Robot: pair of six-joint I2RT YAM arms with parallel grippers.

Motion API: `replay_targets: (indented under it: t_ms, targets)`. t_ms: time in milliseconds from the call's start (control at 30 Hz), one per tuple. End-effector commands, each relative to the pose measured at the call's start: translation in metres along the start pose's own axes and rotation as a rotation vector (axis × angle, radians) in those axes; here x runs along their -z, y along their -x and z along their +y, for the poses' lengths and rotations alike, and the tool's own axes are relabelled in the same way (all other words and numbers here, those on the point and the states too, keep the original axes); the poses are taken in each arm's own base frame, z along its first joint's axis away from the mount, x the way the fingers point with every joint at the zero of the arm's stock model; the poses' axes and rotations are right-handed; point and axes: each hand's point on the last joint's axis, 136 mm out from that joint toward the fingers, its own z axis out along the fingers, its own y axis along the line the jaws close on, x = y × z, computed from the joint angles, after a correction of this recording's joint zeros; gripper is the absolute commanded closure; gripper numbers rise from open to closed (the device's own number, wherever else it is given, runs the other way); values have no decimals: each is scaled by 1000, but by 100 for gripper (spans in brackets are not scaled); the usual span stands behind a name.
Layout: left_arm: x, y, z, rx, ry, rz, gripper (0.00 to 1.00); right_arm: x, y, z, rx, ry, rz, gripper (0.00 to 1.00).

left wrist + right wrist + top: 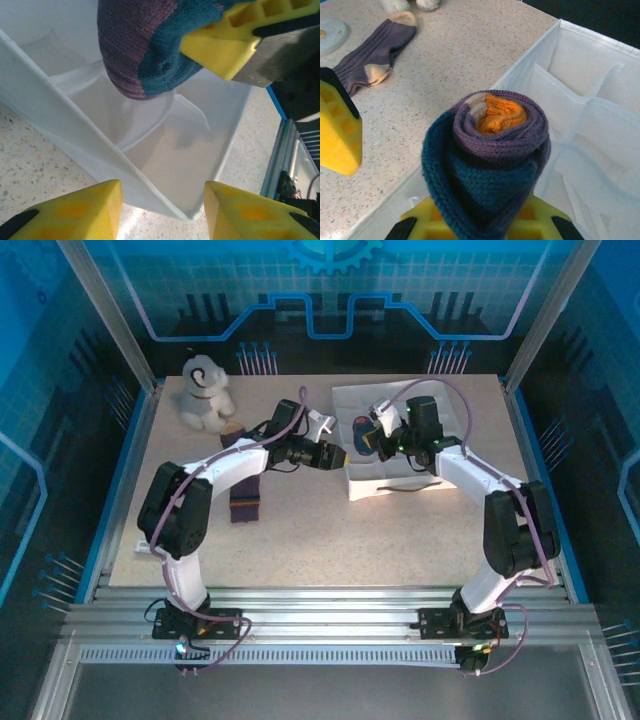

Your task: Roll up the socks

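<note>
gripping a soft, light rolled sock (487, 150) at its base, right pincer (480, 225) clenched; left pincer (162, 205) hangs released.

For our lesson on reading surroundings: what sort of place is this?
Probably a robotics test cell, not a home: two robot arms bolted to aluminium rails at a speckled table, walled in by blue panels, with practice props like a rolled sock and plush dog.

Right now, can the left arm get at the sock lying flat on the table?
Probably yes: the left gripper is open and empty, and the flat sock lies uncovered on the arm's side; it need only draw back from the white bin.
</note>
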Motion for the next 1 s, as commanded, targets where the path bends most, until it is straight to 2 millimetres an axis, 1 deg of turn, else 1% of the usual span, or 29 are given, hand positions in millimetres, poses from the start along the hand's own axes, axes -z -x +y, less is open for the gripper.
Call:
replay_targets:
  t_ms: [0,133,300,367,467,600,733,833,967]
  targets:
    - [-11,6,2,15,14,8,55,2,38,-17,30,-50,-108,100]
    - [-22,-4,9,28,38,51,57,-2,40,-19,35,-63,-116,100]
    - [-31,-12,20,49,69,77,65,-7,42,-16,38,-63,-131,100]
    - [-32,-15,24,58,106,79,67,-10,44,-15,28,-71,-132,100]
    - [-34,-20,25,42,124,102,73,-17,44,-18,-17,-63,-111,100]
    - [-34,-25,25,29,131,109,80,-27,38,-18,-47,-60,-96,100]
    - [-33,-29,23,23,127,108,86,-35,30,-17,-63,-60,-77,100]
    - [-33,-31,22,14,127,107,88,-43,24,-15,-72,-47,-66,100]
    - [-33,-31,22,13,125,106,91,-50,22,-10,-59,-35,-65,100]
